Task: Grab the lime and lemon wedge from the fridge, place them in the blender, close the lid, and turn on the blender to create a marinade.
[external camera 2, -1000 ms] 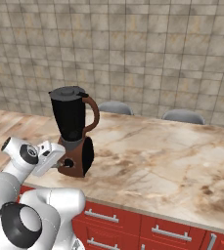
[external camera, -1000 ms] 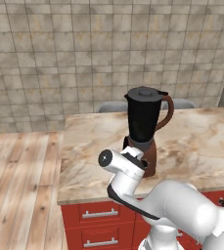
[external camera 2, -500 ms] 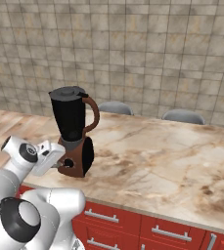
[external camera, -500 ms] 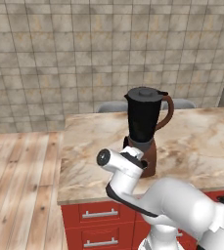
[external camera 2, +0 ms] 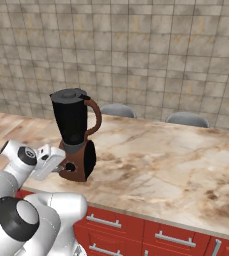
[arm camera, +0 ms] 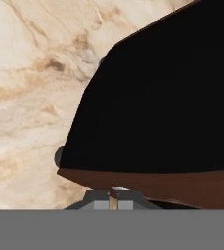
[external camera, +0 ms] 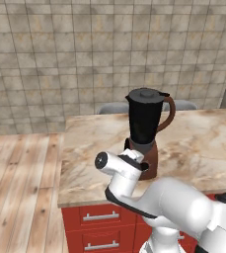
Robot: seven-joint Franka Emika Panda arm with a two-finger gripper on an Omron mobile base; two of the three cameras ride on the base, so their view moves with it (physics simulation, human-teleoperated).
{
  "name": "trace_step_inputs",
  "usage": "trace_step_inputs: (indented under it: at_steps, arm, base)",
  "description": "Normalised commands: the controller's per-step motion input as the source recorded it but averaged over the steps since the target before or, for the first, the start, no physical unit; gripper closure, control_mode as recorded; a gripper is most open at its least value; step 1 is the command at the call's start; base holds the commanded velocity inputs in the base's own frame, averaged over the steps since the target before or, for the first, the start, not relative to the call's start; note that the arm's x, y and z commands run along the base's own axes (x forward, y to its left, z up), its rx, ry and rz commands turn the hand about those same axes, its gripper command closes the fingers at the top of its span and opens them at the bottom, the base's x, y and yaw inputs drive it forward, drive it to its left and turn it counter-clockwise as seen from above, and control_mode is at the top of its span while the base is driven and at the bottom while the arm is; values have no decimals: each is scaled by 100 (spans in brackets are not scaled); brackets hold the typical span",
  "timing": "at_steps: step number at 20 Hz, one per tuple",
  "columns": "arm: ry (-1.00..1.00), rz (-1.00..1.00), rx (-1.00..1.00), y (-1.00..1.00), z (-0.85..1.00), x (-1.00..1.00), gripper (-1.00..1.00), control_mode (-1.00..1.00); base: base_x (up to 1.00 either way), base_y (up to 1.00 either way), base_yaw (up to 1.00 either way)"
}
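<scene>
The blender (external camera: 145,133) (external camera 2: 77,135) stands on the marble counter (external camera: 203,148) (external camera 2: 156,170), near its front edge. The dark grey lid (external camera: 146,93) (external camera 2: 68,93) sits on top of the black jug. My gripper (external camera: 142,166) (external camera 2: 61,163) (arm camera: 113,193) is low at the brown base, right by the round dark knob (external camera 2: 70,167), fingertips pressed together. Up close in the hand view the blender (arm camera: 167,107) is a black and brown mass. Lime and lemon wedge are hidden; the fridge is out of view.
Two grey stool tops (external camera 2: 117,110) (external camera 2: 187,119) rise behind the counter's far edge. Red drawer fronts (external camera 2: 161,237) with silver handles run below the counter. A wooden floor (external camera: 16,188) lies to the left. A tiled wall (external camera: 85,54) backs the scene.
</scene>
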Motion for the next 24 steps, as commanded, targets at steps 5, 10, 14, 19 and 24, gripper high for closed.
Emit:
trace_step_inputs:
  at_steps: [5, 10, 14, 19, 24]
  arm:
    - [-7, 0, 0, -14, -4, 8, 100, -100]
    - [-2, 0, 0, -15, -2, 15, 100, -100]
    - [-2, 1, 0, -13, -4, 15, 100, -100]
    - [-4, 3, 0, -5, -7, 8, 100, -100]
    - [-7, 1, 0, 0, 11, 5, 100, -100]
  base:
    - [0, 0, 0]
    - [0, 0, 0]
    - [0, 0, 0]
    - [0, 0, 0]
    - [0, 0, 0]
